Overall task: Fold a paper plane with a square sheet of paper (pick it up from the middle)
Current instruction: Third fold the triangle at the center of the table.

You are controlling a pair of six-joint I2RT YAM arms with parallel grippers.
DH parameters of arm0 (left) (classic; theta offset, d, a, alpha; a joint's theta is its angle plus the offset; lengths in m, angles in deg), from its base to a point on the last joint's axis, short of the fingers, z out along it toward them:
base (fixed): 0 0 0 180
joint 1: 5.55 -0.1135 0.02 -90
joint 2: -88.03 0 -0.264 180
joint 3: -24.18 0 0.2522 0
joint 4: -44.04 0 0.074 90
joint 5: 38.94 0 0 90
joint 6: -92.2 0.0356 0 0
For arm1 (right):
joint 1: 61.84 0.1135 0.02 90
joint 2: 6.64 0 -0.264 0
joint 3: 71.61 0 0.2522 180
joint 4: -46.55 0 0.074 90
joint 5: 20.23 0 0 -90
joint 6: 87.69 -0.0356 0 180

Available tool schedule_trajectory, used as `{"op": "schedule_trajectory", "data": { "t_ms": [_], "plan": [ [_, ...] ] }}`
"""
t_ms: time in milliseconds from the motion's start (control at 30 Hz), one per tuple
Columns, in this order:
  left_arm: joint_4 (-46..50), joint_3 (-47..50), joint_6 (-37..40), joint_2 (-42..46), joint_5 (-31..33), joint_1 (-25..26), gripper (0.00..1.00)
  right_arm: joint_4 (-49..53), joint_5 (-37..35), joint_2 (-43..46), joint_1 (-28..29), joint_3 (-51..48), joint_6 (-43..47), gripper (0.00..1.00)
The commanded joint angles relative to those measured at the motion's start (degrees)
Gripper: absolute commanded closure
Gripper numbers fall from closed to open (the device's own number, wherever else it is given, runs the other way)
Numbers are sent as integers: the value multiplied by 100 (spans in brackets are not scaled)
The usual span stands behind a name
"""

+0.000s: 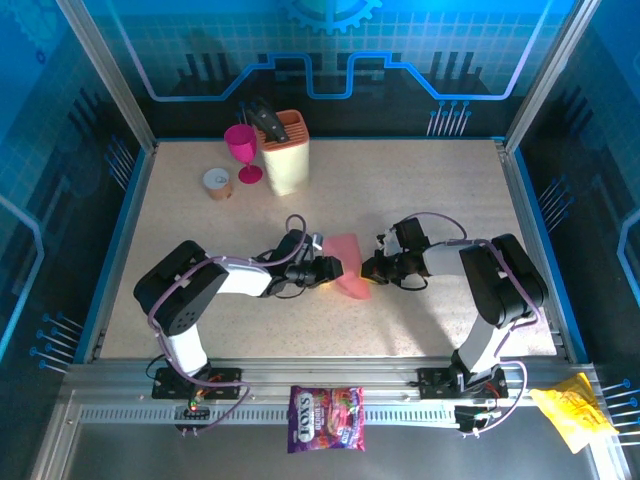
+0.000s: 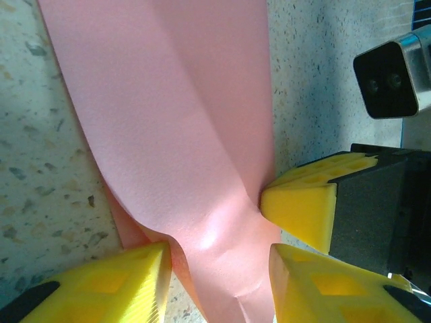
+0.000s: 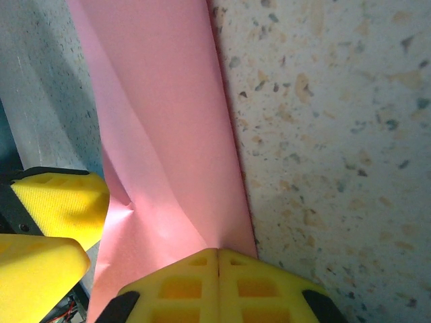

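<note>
Paper (image 2: 168,101) stretches straight ahead inside the wide left gripper (image 2: 217,269); the right gripper (image 3: 219,266), closed, pinches its side edge.

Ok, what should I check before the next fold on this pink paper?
1. Right gripper grips the pink paper: ok, jaws shut on it.
2. Left gripper grips it: not ok, jaws apart, paper running between them.
3. Grippers clear of each other: ok, narrow gap in the left wrist view.
4. Folds lying flat: not ok, paper bulges near the pinch.
5. Knife block and goblet out of the way: ok, far back.
</note>
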State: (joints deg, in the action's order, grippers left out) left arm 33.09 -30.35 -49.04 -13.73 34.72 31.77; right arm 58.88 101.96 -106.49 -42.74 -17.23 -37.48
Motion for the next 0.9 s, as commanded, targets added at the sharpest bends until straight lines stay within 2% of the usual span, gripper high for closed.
{"op": "schedule_trajectory", "data": {
  "t_ms": [0,367,867],
  "plan": [
    [-89,288,-186,192,-135,-8,54,721,-892,-359,69,-184,172,100],
    [-113,464,-327,333,-10,152,53,752,-922,-361,68,-163,189,100],
    [30,242,-173,243,1,179,85,938,-785,-175,69,2,380,100]
  ]
}}
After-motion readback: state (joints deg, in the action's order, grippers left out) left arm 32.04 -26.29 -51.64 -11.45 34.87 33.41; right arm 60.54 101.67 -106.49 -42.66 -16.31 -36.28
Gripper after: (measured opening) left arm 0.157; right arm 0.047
